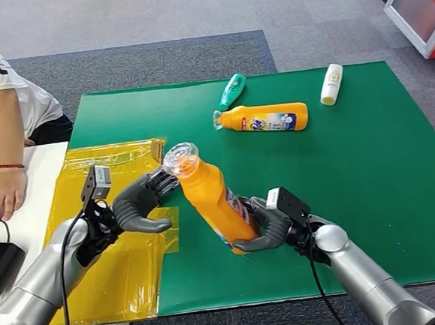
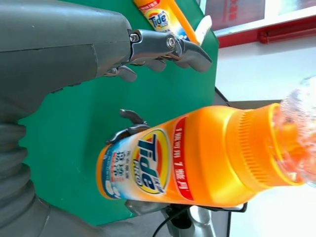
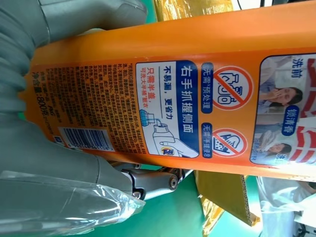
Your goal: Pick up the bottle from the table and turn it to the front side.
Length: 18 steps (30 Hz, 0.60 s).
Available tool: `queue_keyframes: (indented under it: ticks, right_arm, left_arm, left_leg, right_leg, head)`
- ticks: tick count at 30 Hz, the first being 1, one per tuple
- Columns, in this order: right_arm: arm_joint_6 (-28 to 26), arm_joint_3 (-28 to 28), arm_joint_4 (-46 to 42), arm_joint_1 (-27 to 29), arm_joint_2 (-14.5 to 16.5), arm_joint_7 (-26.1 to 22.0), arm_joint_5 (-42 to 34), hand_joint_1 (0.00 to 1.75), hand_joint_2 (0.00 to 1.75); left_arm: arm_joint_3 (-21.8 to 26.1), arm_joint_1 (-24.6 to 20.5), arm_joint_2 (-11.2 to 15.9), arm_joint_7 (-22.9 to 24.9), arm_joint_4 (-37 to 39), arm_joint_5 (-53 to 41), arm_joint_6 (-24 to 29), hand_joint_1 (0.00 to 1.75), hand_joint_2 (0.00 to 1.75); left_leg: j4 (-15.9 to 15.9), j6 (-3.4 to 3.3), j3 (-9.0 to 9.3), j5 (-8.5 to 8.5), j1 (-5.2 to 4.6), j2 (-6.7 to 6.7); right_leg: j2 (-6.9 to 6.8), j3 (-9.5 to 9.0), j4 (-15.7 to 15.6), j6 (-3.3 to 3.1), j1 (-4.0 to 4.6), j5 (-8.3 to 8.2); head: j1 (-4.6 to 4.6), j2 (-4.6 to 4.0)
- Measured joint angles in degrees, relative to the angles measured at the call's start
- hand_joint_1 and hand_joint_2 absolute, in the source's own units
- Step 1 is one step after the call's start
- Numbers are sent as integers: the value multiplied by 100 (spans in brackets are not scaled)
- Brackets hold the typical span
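The orange bottle [image 1: 214,200] is lifted off the table, tilted, its clear cap toward the left robot hand [image 1: 142,204] and its base in the right robot hand [image 1: 265,226], which grips it around the lower body. The left robot hand holds nothing, fingers loosely spread, fingertips just beside the cap. Beyond the bottle lie a second orange bottle [image 1: 266,118], a green bottle [image 1: 232,90] and a white bottle [image 1: 331,83], well apart from it. The green table [image 1: 376,188] lies bare to the bottle's right. A yellow sheet [image 1: 125,275] lies left of the bottle, and past that a person's hand [image 1: 1,196] rests on a white surface. Grey carpet surrounds the table.
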State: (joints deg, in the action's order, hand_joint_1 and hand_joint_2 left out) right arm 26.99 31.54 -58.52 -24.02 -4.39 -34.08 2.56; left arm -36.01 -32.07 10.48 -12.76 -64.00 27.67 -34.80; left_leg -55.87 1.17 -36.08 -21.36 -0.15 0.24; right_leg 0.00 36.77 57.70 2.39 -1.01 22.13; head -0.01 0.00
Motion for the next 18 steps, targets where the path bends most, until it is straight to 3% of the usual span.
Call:
queue_keyframes:
  ticks: [18]
  right_arm:
    - [-11,-1,5,1,0,11,11,175,175]
  left_arm:
    - [-266,-55,-95,17,-62,4,132,0,175]
  left_leg:
    - [0,0,-1,0,0,0]
  right_leg:
    - [0,0,0,0,0,0]
  head:
    - [1,0]
